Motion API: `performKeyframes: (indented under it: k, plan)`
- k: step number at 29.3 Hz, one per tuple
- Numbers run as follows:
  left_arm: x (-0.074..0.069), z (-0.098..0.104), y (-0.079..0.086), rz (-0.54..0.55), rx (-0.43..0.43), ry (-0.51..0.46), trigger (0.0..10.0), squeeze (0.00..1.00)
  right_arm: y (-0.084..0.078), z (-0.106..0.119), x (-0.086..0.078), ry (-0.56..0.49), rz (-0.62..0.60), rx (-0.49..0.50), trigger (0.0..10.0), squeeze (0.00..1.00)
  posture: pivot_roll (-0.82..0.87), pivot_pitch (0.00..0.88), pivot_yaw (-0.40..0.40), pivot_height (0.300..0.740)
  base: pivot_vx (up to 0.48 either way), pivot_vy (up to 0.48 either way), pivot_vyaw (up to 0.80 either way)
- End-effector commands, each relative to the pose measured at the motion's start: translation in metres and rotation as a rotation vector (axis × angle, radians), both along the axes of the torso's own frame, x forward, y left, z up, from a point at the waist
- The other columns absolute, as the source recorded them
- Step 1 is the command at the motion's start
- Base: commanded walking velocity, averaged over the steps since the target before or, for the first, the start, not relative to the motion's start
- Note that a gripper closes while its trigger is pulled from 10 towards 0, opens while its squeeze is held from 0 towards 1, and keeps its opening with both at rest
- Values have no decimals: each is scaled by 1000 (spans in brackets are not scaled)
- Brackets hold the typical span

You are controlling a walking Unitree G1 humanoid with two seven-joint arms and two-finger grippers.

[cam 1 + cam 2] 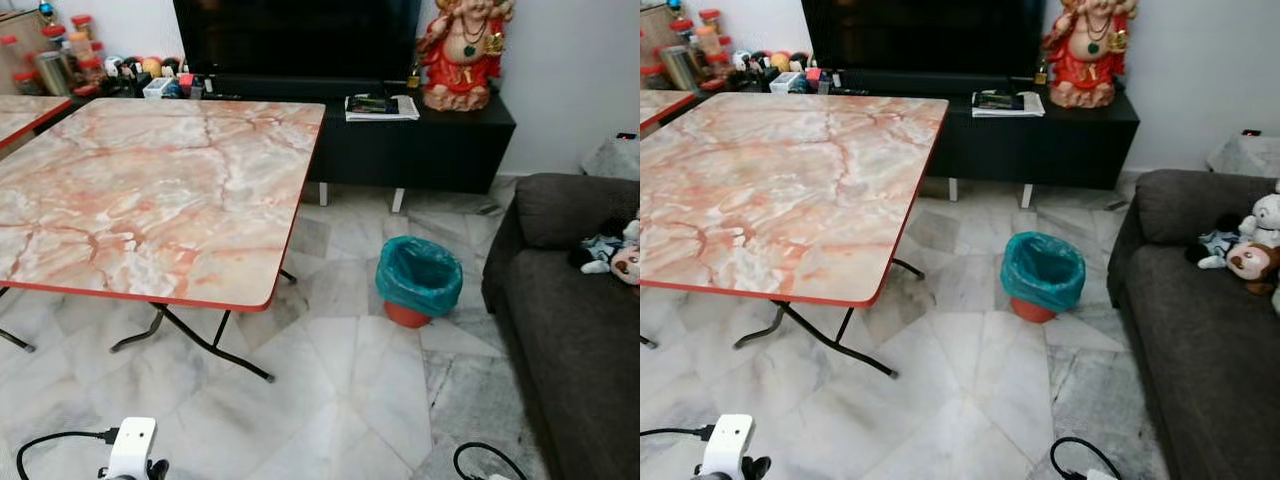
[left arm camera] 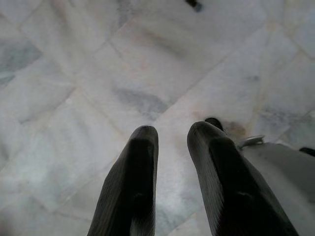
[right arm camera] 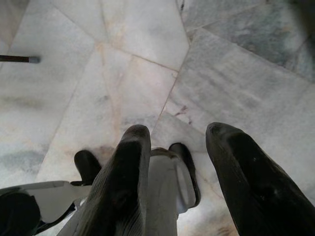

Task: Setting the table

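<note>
Claws (image 2: 172, 135) (image 3: 178, 135) parted above floor (image 1: 340, 390).

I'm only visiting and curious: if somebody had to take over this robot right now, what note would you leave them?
Left gripper: fingers slightly apart, holding nothing, hanging over the marble floor.
Right gripper: fingers apart, holding nothing, also pointing down at the floor.
Table: stands ahead to the robot's left; no dishes can be seen on its marble-pattern top.
Jars and small items stand beyond its far edge; what they are is too small to tell.
Around: teal-lined bin on the floor, dark sofa to the right.
Done: no setting visible so far.
Left: find the tableware, bring it over and lay it out.
</note>
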State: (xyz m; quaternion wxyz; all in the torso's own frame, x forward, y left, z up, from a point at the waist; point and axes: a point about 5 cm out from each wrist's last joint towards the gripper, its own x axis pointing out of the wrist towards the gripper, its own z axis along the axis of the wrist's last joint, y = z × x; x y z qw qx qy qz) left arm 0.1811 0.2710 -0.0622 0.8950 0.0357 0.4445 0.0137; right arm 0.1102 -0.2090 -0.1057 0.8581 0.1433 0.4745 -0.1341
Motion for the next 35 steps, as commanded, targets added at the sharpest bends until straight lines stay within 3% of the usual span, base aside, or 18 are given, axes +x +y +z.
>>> performKeyframes:
  k: [1,23,35]
  plan:
    - [-1,0,2,15,-4,4,10000,0,3,-1,0,5,2,9,10000,0,-45,0,17,736,0,0,0]
    - [-4,-2,1,33,-12,9,10000,0,1,-1,-2,8,6,1,10000,0,-46,0,6,736,0,0,0]
    - [-4,-2,1,41,-12,12,10000,0,1,-1,-2,9,-1,1,10000,0,-44,0,4,736,0,282,0]
